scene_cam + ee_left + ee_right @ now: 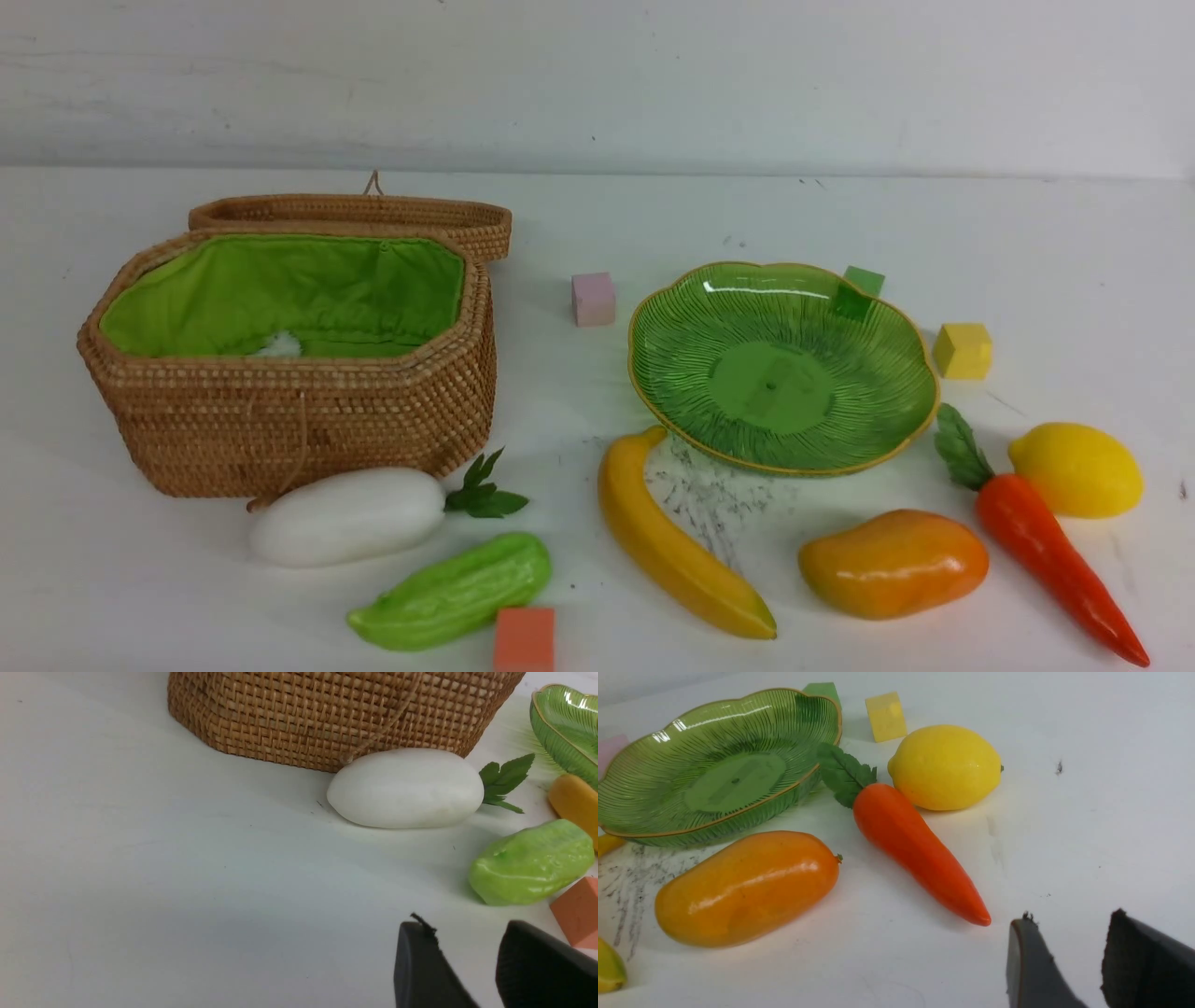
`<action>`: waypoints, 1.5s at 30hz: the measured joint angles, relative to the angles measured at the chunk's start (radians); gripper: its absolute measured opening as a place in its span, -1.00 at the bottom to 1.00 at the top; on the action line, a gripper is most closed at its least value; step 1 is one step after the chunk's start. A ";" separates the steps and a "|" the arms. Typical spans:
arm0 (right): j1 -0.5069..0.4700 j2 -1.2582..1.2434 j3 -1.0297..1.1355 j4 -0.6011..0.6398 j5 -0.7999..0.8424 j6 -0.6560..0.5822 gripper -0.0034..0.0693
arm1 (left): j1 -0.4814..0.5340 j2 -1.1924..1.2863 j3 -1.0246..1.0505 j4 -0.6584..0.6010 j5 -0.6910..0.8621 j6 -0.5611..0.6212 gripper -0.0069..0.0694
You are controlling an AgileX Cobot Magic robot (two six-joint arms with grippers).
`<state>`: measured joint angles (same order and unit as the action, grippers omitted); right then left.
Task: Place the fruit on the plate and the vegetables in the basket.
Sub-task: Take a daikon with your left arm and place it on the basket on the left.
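Observation:
The open wicker basket (299, 411) stands at the left with its green lining bare. The white radish (347, 515) and green gourd (453, 591) lie in front of it. The green plate (864, 411) sits at centre right with nothing on it. Around its near side lie the banana (677, 551), mango (893, 563), carrot (1050, 551) and lemon (1076, 469). My left gripper (462, 926) is open over bare table, short of the gourd (530, 863) and radish (406, 788). My right gripper (1070, 917) is open near the carrot's tip (978, 914), holding nothing. Neither arm shows in the front view.
Small cubes are scattered about: pink (594, 299) between basket and plate, green (863, 280) behind the plate, yellow (963, 350) at its right, orange (524, 639) by the gourd. The basket's lid (373, 217) lies open behind it. A white wall closes the back.

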<state>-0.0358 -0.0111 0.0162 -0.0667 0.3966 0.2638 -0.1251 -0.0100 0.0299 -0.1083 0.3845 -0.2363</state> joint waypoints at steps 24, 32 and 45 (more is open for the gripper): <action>0.000 0.000 0.000 0.000 0.000 0.000 -0.25 | 0.000 0.000 -0.058 -0.458 -0.379 -0.200 -0.62; 0.000 0.000 0.002 -0.029 -0.018 0.000 -0.25 | 0.000 0.129 -0.371 -0.367 -0.102 -0.006 -0.85; 0.000 0.000 0.011 0.151 -0.363 0.267 -0.25 | 0.000 0.574 -0.701 -0.377 0.315 0.191 -0.85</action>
<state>-0.0358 -0.0111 0.0273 0.0845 0.0340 0.5304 -0.1251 0.5640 -0.6710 -0.4858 0.6995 -0.0457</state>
